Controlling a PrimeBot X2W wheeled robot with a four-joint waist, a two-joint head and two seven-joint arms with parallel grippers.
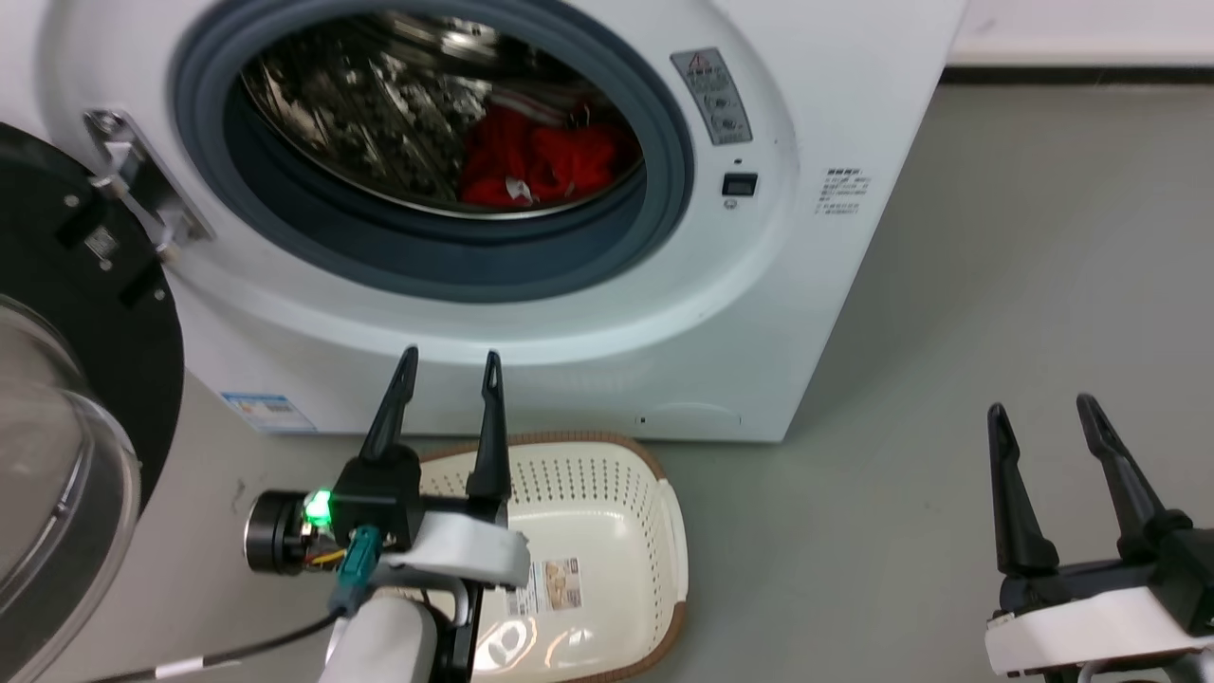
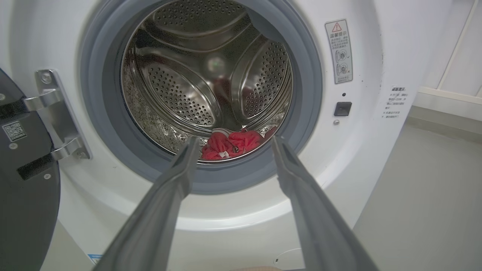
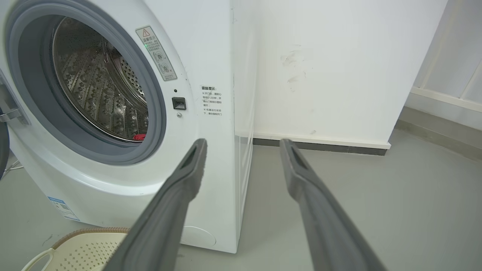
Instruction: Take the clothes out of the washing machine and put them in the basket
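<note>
Head view, washer: we face the washer (image 1: 816,313); its door (image 1: 85,313) stands open at its left.
Head view, clothes: the red clothes (image 1: 541,161) lie low in the washer's drum, toward its right.
Head view, basket: the basket (image 1: 607,493) stands on the floor just before the washer; we cannot read its paper label (image 1: 555,583).
Head view, left gripper: the left gripper (image 1: 450,359) hangs over the basket, near the washer's front, fingers spread and empty.
Head view, right gripper: the right gripper (image 1: 1039,403) is well right of the washer, fingers spread and empty.
Left wrist view, writing: we see a sticker (image 2: 339,51) with a red warning triangle right of the porthole and a QR code (image 2: 14,131) on the door; the print is too small to read.
Left wrist view, clothes: they show between the spread fingertips.
Right wrist view, writing: we see a block of small print (image 3: 211,100) on the washer's front, unreadable.
Right wrist view, clothes: a red sliver shows in the drum.
</note>
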